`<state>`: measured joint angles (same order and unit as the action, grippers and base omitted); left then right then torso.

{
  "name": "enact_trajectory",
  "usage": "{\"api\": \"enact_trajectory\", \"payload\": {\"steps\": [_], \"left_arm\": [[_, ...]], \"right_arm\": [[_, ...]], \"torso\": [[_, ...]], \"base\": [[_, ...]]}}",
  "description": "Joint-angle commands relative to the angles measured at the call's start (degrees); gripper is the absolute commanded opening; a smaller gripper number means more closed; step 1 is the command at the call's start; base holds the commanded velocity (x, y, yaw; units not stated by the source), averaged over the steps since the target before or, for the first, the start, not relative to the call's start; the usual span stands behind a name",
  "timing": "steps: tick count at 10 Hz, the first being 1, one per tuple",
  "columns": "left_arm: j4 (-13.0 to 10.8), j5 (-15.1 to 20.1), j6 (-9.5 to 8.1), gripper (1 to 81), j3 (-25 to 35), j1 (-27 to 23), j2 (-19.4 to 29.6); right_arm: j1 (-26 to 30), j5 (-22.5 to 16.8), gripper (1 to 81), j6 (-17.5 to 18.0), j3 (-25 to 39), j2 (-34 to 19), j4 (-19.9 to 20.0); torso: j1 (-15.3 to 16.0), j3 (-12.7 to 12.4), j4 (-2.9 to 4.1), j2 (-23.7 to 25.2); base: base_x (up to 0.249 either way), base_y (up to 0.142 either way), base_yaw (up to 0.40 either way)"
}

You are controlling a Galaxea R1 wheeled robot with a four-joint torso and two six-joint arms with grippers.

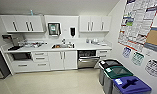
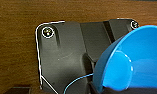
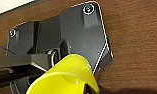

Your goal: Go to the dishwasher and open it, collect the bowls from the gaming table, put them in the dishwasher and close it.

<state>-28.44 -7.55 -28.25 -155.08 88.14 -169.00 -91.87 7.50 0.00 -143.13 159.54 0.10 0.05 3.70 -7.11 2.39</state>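
The dishwasher (image 1: pixel 88 62) is built in under the counter, right of the sink. Its steel-grey front leans out a little, and dark racks show above it. A bright blue bowl (image 2: pixel 134 62) looms large in the left wrist view, lifted over a brown wood-grain surface with my left gripper (image 2: pixel 111 90) shut on its rim. Just as close in the right wrist view is a yellow bowl (image 3: pixel 66 75), gripped by my right gripper (image 3: pixel 92 90). The gaming table is out of view.
White cupboards and drawers (image 1: pixel 40 60) run along the far wall under a counter with a sink (image 1: pixel 63 46). Three bins stand along the right wall: black (image 1: pixel 109 65), green (image 1: pixel 117 73) and blue-lidded (image 1: pixel 131 86). Pale floor (image 1: pixel 56 81) stretches to the cabinets.
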Motion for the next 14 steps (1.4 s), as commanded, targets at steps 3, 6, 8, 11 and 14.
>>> {"api": "enact_trajectory", "payload": {"steps": [3, 6, 8, 11, 14], "left_arm": [[-0.39, 2.1, 0.38, 1.0, -0.14, -2.48, 0.59], [-0.39, 2.01, 0.38, 1.0, -0.14, -2.57, 0.59], [-0.39, 2.01, 0.3, 1.0, -0.14, -2.49, 0.59], [-0.3, 2.1, 0.3, 1.0, -0.14, -2.48, 0.59], [-0.21, 2.01, 0.3, 1.0, -0.14, -2.48, 0.59]], "right_arm": [[1.99, -3.01, 1.0, -0.18, 0.23, -1.3, -0.54], [2.25, -3.19, 1.0, -0.18, 0.23, -1.3, -0.54], [2.25, -3.19, 1.0, -0.18, 0.23, -1.3, -0.54], [2.17, -3.19, 1.0, -0.18, 0.23, -1.3, -0.54], [2.0, -3.1, 1.0, -0.18, 0.23, -1.3, -0.54]], "torso": [[-0.02, 0.0, 0.0, 0.0], [0.02, 0.0, 0.0, 0.0], [0.0, 0.0, 0.0, 0.0], [0.02, 0.0, 0.0, -0.02], [0.0, 0.0, 0.0, -0.02]], "base": [[0.201, 0.0, 0.0], [0.18, 0.0, 0.0], [0.164, 0.0, 0.0], [0.142, 0.0, 0.0], [0.136, 0.0, 0.0]]}}
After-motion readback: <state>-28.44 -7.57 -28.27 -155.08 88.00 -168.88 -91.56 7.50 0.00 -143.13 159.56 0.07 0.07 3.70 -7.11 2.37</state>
